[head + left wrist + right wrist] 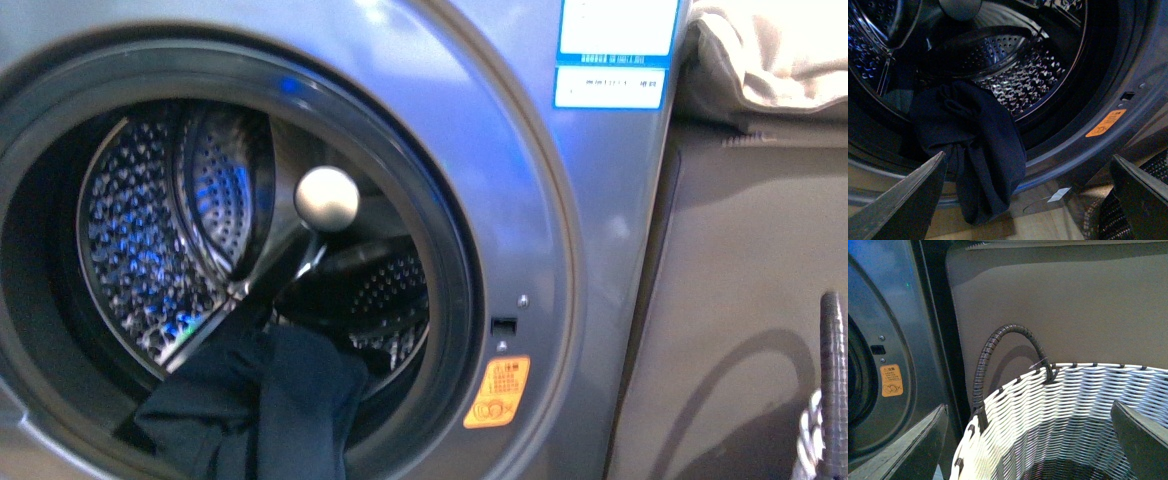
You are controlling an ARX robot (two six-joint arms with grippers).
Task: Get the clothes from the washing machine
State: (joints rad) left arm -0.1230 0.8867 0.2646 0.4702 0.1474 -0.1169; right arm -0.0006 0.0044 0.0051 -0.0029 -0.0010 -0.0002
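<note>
— Where are the clothes (262, 405)?
— Draped over the lower lip of the washing machine (530, 220) opening, half hanging out.
— And the left claw (1028, 157)?
— Released, spread wide in front of them, gripping nothing.
— The right claw (1028, 405)?
— Released too, above the woven basket (1083, 395).

front: close, facing washing machine (600, 250) | left wrist: near, into drum (1018, 80) | right wrist: over basket (1073, 405) | shared: orange sticker (497, 392)
</note>
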